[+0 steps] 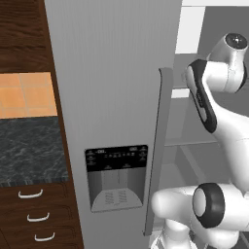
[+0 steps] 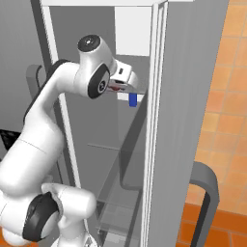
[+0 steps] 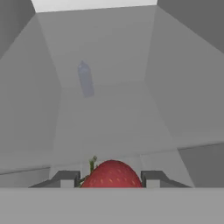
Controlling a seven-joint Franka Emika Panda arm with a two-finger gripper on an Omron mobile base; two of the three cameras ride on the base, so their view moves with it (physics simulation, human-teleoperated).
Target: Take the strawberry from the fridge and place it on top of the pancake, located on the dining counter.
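Note:
The strawberry [image 3: 112, 175], red with a small green stem, sits between the two dark finger tips of my gripper [image 3: 111, 179], which is shut on it. It is high up inside the fridge [image 2: 96, 125]. From the right base view my gripper [image 2: 131, 90] reaches into the upper part of the open compartment. The fridge's left door [image 1: 112, 87] is closed, with its black dispenser panel [image 1: 116, 177] and long handle [image 1: 158, 146]. The pancake and the dining counter are out of view.
A pale blue-grey bottle [image 3: 85, 79] stands below a glass shelf. The open right door [image 2: 188, 96] with its curved handle [image 2: 210, 193] flanks the arm. A black-topped counter [image 1: 29, 151] over dark wood drawers [image 1: 34, 214] lies to the left.

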